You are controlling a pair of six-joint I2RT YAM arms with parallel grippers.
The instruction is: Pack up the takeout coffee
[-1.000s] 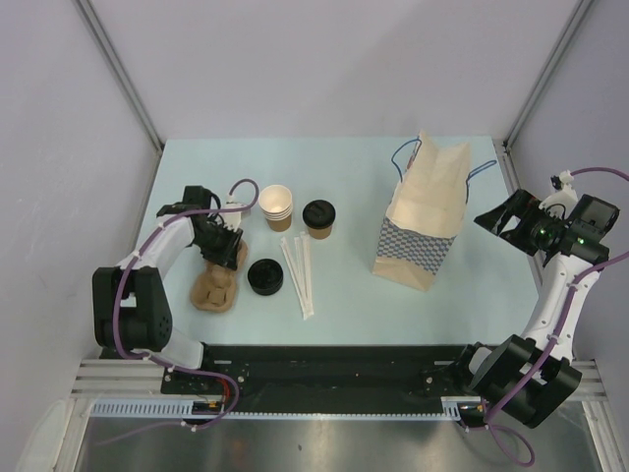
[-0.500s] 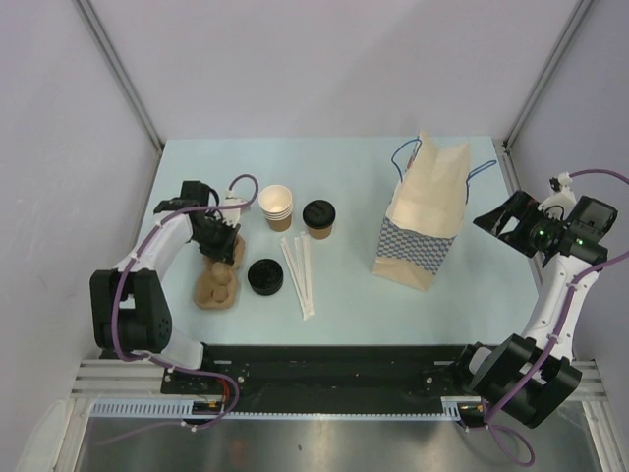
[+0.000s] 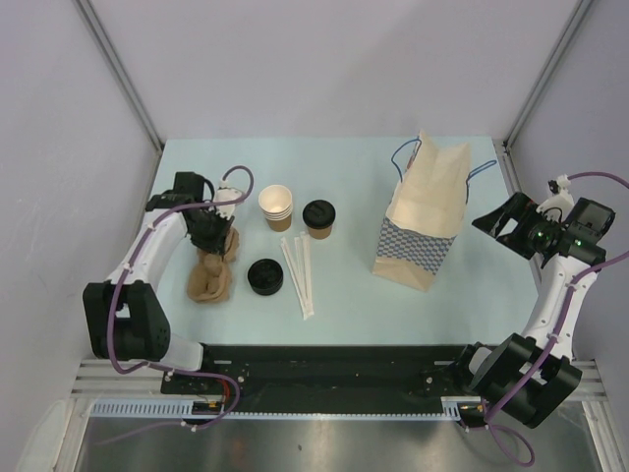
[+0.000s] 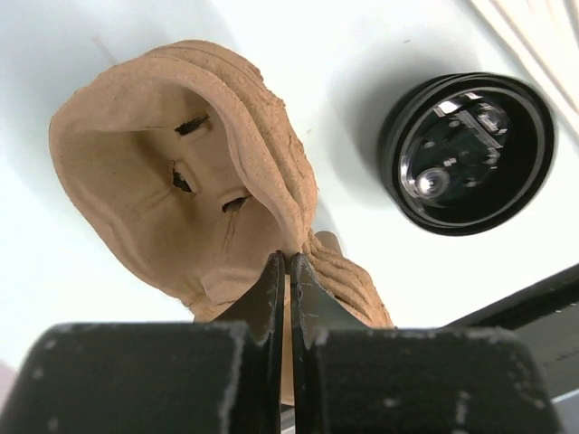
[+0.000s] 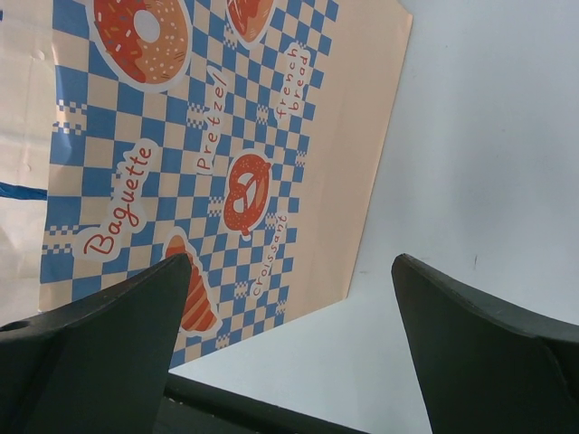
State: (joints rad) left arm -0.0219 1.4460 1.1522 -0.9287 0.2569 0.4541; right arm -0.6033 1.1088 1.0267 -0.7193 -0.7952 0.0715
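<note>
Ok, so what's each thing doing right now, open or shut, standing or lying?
Takeout coffee: upright, lid on.
Paper cups: stacked, upright, no lids.
Loose lid: lying flat.
Cup carrier: tipped up, pinched at its edge.
White sticks: lying side by side.
Paper bag: standing upright.
Left claw: shut on the Cup carrier.
Right claw: open, holding nothing.

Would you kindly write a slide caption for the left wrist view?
Left end effector shut on the edge of a brown pulp cup carrier, beside a black lid.
</note>
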